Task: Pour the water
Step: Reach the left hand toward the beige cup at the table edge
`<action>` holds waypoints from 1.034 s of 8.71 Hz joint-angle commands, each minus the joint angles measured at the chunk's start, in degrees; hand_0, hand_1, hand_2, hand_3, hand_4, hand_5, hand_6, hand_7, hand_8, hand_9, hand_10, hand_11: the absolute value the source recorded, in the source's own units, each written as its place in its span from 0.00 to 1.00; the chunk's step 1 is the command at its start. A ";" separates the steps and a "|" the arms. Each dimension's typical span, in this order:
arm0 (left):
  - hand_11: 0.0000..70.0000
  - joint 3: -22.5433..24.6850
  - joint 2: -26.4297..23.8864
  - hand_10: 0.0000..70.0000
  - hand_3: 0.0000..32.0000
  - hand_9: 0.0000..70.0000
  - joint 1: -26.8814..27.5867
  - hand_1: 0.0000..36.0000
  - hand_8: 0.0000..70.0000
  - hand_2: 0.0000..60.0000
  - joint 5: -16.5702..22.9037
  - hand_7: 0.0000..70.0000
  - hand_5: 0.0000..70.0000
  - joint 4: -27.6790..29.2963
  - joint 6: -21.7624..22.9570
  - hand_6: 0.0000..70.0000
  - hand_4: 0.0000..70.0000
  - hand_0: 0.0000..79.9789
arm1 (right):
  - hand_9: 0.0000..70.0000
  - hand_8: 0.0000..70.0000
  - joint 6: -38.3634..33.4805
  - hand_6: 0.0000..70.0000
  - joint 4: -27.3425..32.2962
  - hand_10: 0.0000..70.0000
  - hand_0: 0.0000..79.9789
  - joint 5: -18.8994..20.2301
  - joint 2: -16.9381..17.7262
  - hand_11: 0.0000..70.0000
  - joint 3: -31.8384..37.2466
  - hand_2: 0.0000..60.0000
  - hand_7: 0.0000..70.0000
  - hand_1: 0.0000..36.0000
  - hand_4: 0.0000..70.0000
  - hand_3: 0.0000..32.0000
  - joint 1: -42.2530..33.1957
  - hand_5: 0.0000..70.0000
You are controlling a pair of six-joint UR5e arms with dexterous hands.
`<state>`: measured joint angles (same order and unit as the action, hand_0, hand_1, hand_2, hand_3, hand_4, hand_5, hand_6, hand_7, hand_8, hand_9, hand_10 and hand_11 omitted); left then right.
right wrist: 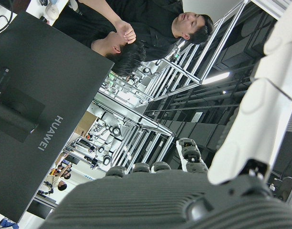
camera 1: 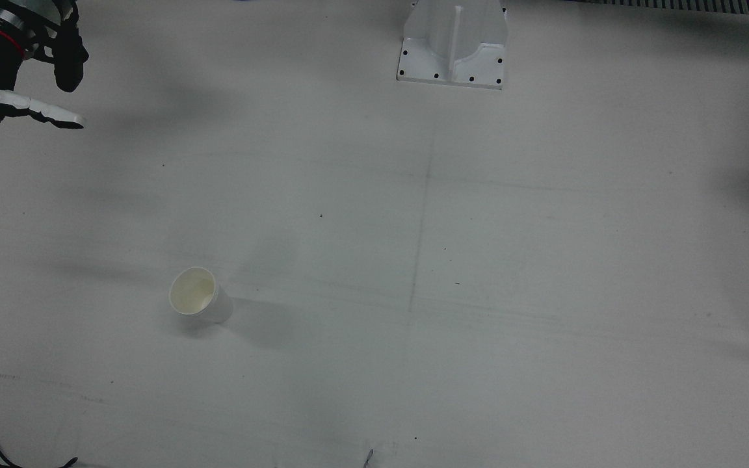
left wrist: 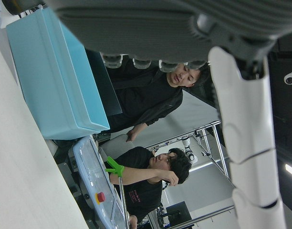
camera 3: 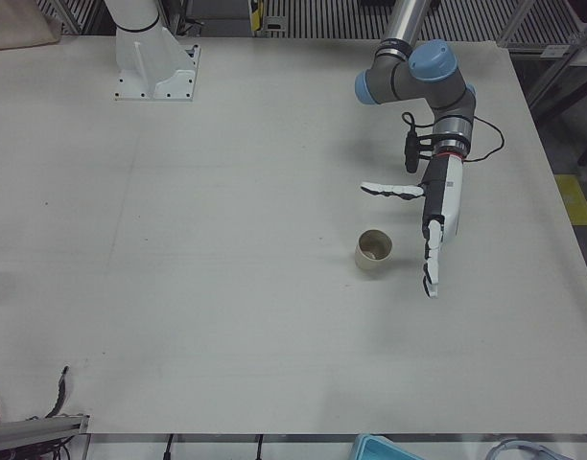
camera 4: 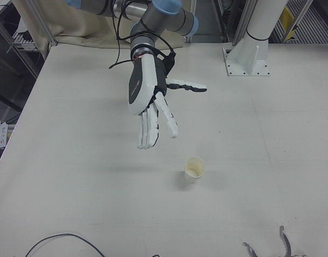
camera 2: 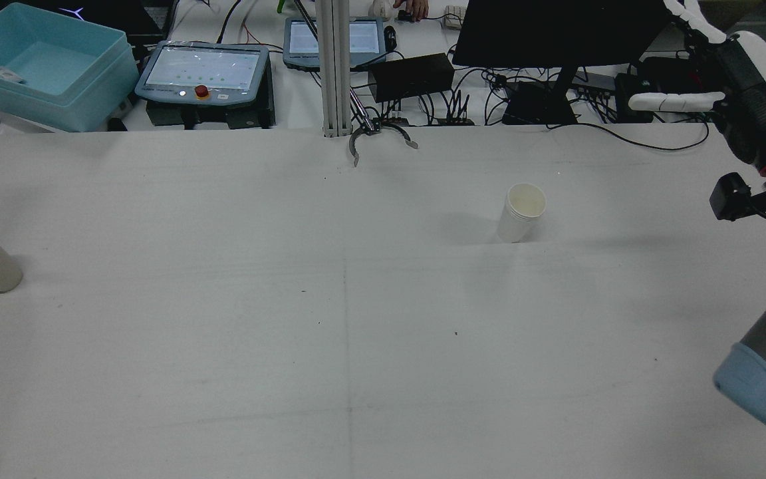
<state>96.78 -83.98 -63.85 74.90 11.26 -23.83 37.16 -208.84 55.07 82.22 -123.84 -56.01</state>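
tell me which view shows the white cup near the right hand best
The right-front view: the white cup stands upright, unobstructed, with the open right hand above and beside it. The front view looks into its mouth; the rear view shows it clearly, the hand mostly in view. The other views miss it.

Your right hand (camera 4: 148,101) has a white shell over a black palm, with white segmented fingers (camera 4: 166,120). Your left hand (camera 3: 435,216) matches it. Each silver arm carries pale-blue joint caps, a red wrist ring, black cable, and a white bolted pedestal (camera 1: 454,49).
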 commanded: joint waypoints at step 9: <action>0.03 -18.11 -0.12 0.00 0.23 0.01 6.27 0.46 0.00 0.00 -0.55 0.00 0.00 20.63 -11.56 0.00 0.00 0.64 | 0.00 0.00 2.31 0.00 0.10 0.00 0.57 -0.40 0.23 0.00 1.14 0.05 0.00 0.30 0.00 0.00 6.79 0.02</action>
<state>80.57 -83.35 -58.61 74.41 28.61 -30.23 39.38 -208.80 54.77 82.74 -123.53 -49.80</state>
